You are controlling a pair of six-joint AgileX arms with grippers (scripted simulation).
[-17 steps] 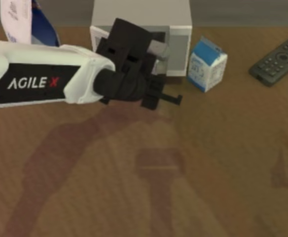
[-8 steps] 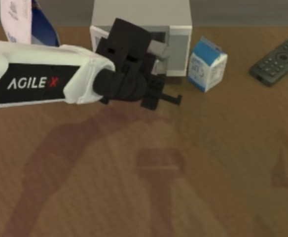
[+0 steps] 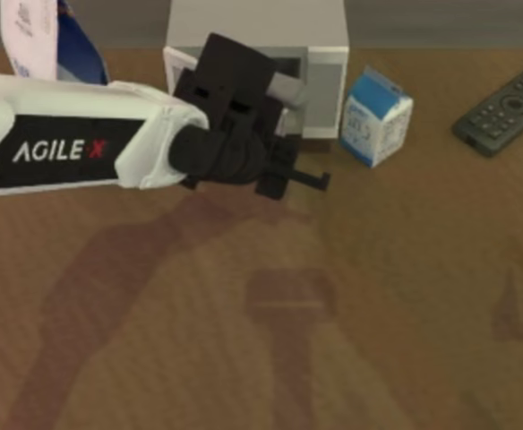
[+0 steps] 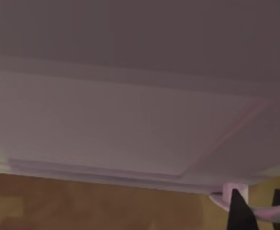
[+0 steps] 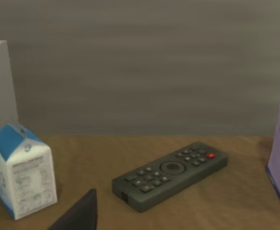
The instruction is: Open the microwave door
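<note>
- At the back of the table (image 3: 244, 358), centre-left in the top view, sits the microwave (image 3: 257, 27), and my left arm (image 3: 64, 143) reaches in from the left edge right across its front.
- Left gripper (image 3: 299, 172) hangs just in front of the microwave, its black wrist covering most of the door (image 3: 290, 92) from above; only a grey slice of the door shows past it.
- From the top view I see one thin finger (image 3: 311, 177) poking out toward the right, low by the tabletop.
- Wrist camera on the left arm is pressed up close: the door (image 4: 130, 129) fills nearly the whole view, its pale window panel outlined by a faint raised edge.
- Down in that view's corner, two dark fingertips (image 4: 237, 211) sit on either side of a pale handle (image 4: 255, 208) sticking out from the door's lower edge, so the pincer looks closed around that handle.
- I cannot tell from these views how far the door stands from the microwave body.
- Just right of the microwave stands a blue-and-white milk carton (image 3: 378, 116), apart from the gripper.
- Farther right, near the table's right edge, lies a dark remote (image 3: 503, 109).
- Right wrist view shows the same carton (image 5: 22, 170) and remote (image 5: 171, 175) on the brown tabletop, a grey wall behind.
- Right gripper: only a dark tip (image 5: 77, 215) shows at that view's edge; I cannot tell its state.
- Top-left corner holds a blue-and-white bag (image 3: 51, 40) behind my left arm.
</note>
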